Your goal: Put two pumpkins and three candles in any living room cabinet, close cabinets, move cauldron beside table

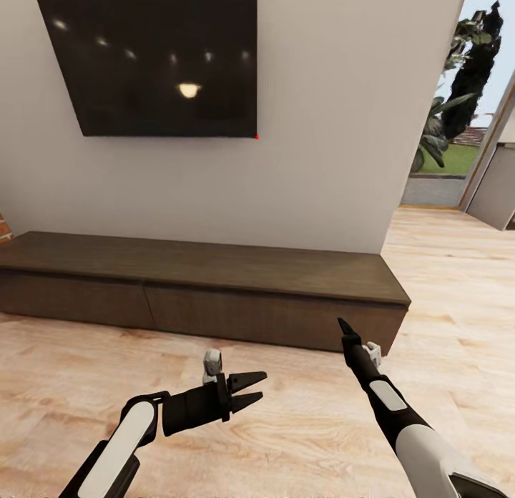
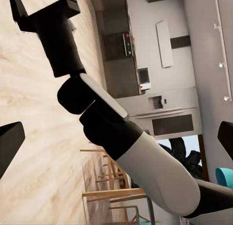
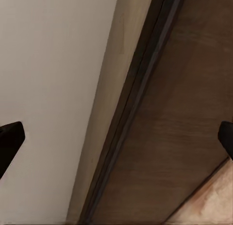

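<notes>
Head view takes in the cabinet [image 1: 214,290], a long low dark brown unit standing on the pale wood floor [image 1: 300,426] against the white wall [image 1: 322,162], with its flat fronts all flush and shut. A black TV [image 1: 154,58] hangs on the wall above its left half. To the right an opening shows greenery [image 1: 458,90] outside.

Both arms hang above the floor in front of the cabinet. The left gripper [image 1: 252,388] points to the right, its fingers spread and nothing between them; from the left wrist its dark fingertips [image 2: 8,145] sit at opposite edges, and the right arm [image 2: 121,137] crosses in front of a far-off kitchen [image 2: 145,84]. The right gripper [image 1: 347,329] aims at the cabinet's right end, near its front; the right wrist camera shows the tips [image 3: 9,137] far apart, empty, facing the cabinet's top edge [image 3: 184,113] and the wall.
</notes>
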Motion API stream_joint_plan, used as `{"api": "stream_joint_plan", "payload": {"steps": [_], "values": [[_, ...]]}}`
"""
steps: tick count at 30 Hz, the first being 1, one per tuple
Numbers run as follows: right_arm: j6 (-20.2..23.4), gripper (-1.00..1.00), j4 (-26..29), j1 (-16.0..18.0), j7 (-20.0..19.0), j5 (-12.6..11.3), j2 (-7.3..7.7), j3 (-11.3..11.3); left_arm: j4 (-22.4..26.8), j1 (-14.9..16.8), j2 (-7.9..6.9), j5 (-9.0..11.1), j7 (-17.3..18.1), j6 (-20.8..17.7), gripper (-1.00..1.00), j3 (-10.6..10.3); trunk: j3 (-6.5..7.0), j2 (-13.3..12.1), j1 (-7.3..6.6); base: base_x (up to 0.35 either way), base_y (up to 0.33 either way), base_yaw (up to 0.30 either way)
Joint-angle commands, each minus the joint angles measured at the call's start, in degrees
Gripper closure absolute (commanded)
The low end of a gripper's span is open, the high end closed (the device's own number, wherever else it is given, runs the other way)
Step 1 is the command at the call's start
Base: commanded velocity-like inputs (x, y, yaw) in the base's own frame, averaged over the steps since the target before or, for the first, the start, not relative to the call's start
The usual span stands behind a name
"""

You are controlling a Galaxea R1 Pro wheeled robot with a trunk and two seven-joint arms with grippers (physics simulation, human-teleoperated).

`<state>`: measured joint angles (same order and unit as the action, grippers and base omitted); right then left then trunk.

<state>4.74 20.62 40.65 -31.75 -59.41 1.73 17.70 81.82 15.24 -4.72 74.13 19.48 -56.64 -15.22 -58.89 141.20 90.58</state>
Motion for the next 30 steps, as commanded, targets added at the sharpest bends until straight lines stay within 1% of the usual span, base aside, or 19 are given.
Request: {"api": "stream_joint_plan", "payload": {"steps": [1,4,6,10,16,20,27,30], "values": [[1.5,-1.0,0.0,0.0,-1.4,-0.6,-0.01,0.2,0.0,0.0,-0.03,-0.3,0.4,0.0,-1.0,-0.1,-0.23,0.4,0.21,0.0,0.0,0.0],[4.5,-1.0,0.1,0.0,-5.3,-0.5,0.02,0.2,0.2,0.0,-0.03,-0.3,0.4,0.0,-1.0,-0.3,-0.77,1.6,0.87,0.0,0.0,0.0],[5.8,-1.0,0.1,0.0,-6.5,-0.5,-0.01,0.2,0.3,0.0,-0.03,-0.3,0.4,0.0,-1.0,-0.3,-1.17,2.1,1.12,0.0,0.0,0.0],[6.4,-1.0,0.1,0.0,-6.9,-0.5,-0.01,0.2,0.3,0.0,-0.03,-0.3,0.3,0.0,-1.0,-0.4,-2.06,2.1,1.22,0.0,0.0,0.0],[6.4,-1.0,-0.1,0.0,-6.8,-0.5,0.0,0.2,0.4,0.0,0.04,-0.3,0.2,0.0,-1.0,-1.4,-3.39,2.2,1.37,0.0,0.0,0.0],[6.4,-1.0,-0.4,0.0,-6.8,-0.5,0.01,0.2,0.4,0.0,0.85,-0.5,0.1,0.0,-1.0,-1.5,-3.39,2.2,1.37,0.0,0.0,0.0],[6.5,-1.0,-0.6,0.0,-6.8,-0.7,0.02,0.3,0.4,0.0,1.02,-0.4,0.1,0.0,-1.0,-1.5,-3.39,2.2,1.37,0.01,0.0,0.0],[6.5,-1.0,-0.7,0.0,-6.8,-0.7,0.03,0.4,0.3,0.0,1.02,-0.4,0.1,0.0,-1.0,-1.5,-3.39,2.2,1.37,0.217,0.0,0.0]]}}
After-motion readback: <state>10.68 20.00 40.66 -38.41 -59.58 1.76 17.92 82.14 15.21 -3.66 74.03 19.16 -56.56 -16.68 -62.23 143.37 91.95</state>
